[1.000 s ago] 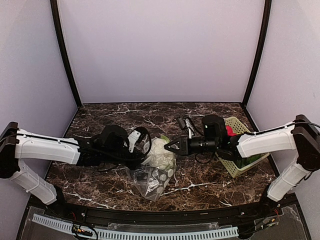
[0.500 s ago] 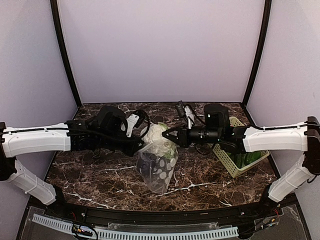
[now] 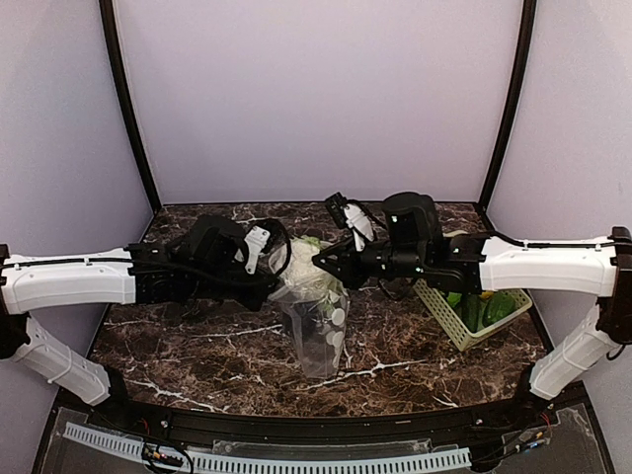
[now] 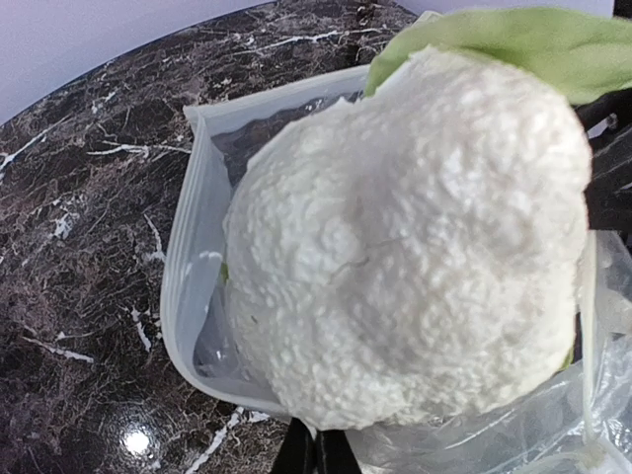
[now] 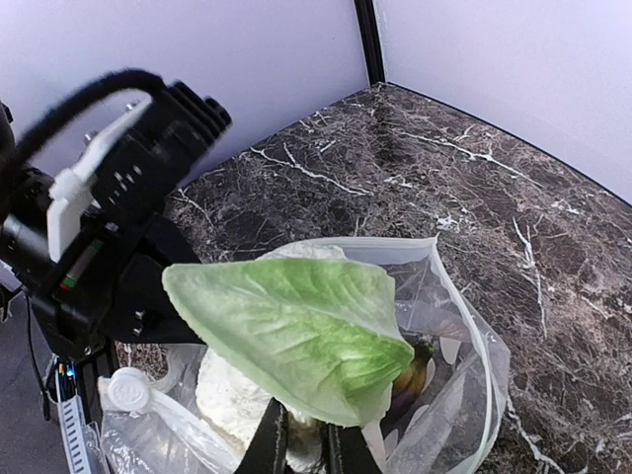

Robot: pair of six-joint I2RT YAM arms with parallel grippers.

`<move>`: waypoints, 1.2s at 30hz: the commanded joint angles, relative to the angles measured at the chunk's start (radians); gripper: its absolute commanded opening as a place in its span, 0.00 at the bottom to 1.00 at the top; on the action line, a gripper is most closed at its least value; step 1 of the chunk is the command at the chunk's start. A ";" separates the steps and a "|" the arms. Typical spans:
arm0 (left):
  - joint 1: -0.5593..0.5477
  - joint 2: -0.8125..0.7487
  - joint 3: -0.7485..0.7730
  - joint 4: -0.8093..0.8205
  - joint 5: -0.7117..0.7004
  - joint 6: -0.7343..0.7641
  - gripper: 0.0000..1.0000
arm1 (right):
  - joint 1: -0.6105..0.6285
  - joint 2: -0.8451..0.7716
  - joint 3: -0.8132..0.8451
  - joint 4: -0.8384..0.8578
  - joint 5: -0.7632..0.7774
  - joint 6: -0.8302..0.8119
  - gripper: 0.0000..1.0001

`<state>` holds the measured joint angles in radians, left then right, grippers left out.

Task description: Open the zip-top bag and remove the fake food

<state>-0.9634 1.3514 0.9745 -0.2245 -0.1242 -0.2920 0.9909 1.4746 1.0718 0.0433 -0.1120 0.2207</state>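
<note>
Zip-top bag (image 3: 320,336), one only, hung open-mouthed between two arms. Left gripper (image 4: 316,452) was pinched shut on its rim. Right gripper (image 5: 308,446) seemed clamped on the leafy base of the single white cauliflower (image 4: 405,237), which stood in the bag's mouth, not yet out. Opening looked done; removal was left. Pieces lower down were too obscured to count. One green basket (image 3: 446,321) stood at right.

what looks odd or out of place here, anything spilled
Nothing has spilled. The odd bit is the cauliflower: it bulges out of the open mouth of the zip-top bag, which hangs between the left pincer and right pincer. Sitting that high in floppy plastic, it could tip out.
</note>
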 commanded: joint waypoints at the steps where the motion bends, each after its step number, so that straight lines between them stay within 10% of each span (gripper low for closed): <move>1: -0.008 -0.075 0.003 0.064 0.004 0.046 0.01 | 0.005 -0.035 -0.052 0.172 -0.089 0.041 0.02; 36: -0.008 0.034 -0.060 0.120 -0.011 0.030 0.01 | -0.087 -0.291 -0.297 0.667 -0.114 0.257 0.00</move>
<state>-0.9676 1.3926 0.9268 -0.0406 -0.0906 -0.2676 0.9192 1.2598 0.7612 0.5201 -0.2104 0.4419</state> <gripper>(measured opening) 0.008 0.085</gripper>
